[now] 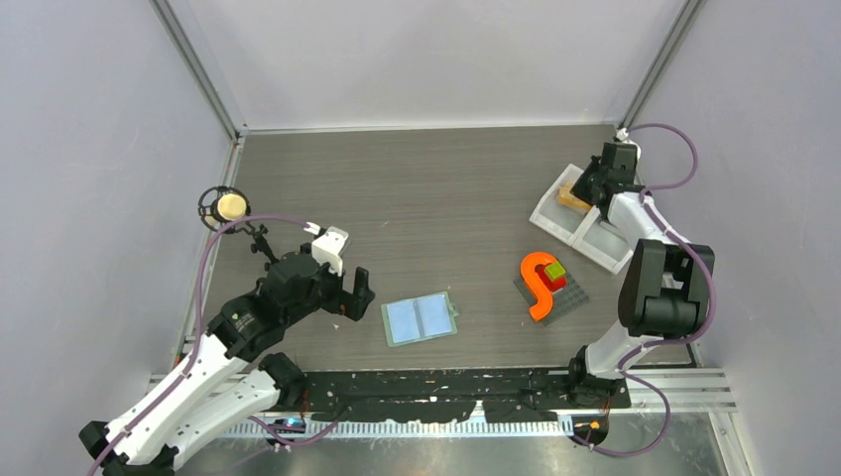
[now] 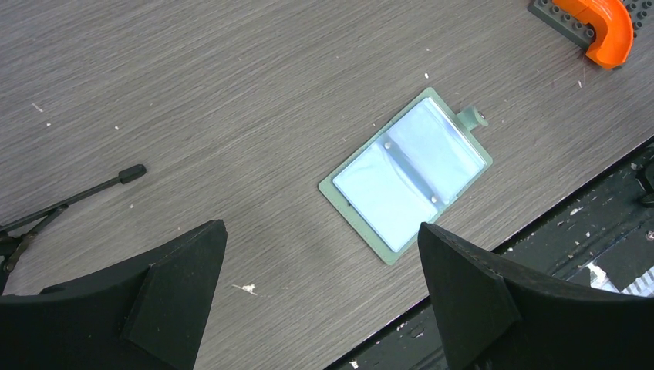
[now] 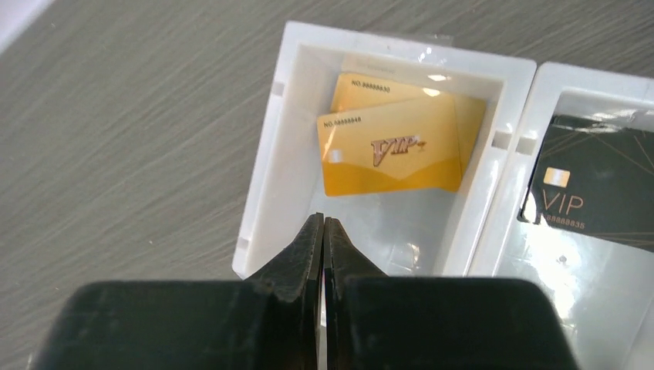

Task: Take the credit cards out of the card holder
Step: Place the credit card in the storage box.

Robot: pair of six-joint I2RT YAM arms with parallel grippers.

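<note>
The card holder point(image 1: 420, 319) point(image 2: 405, 177) lies opened flat on the table, sage-green edge around pale blue pocket faces that look empty. My left gripper point(image 1: 349, 297) point(image 2: 321, 226) hovers just left of it, open wide with nothing between its fingers. My right gripper point(image 1: 593, 188) point(image 3: 324, 220) is shut and empty above the white tray point(image 1: 580, 223) point(image 3: 262, 193). Two gold credit cards point(image 3: 393, 154) lie overlapping in the tray's one compartment. A black card point(image 3: 594, 189) lies in the other.
A grey plate with an orange S-shape point(image 1: 543, 283) point(image 2: 601, 23) and a small green block sits between the holder and the tray. A small black tripod stand point(image 1: 226, 205) stands at the left, one leg point(image 2: 77, 196) near my left gripper. The table's front edge point(image 2: 540, 223) runs just in front of the holder.
</note>
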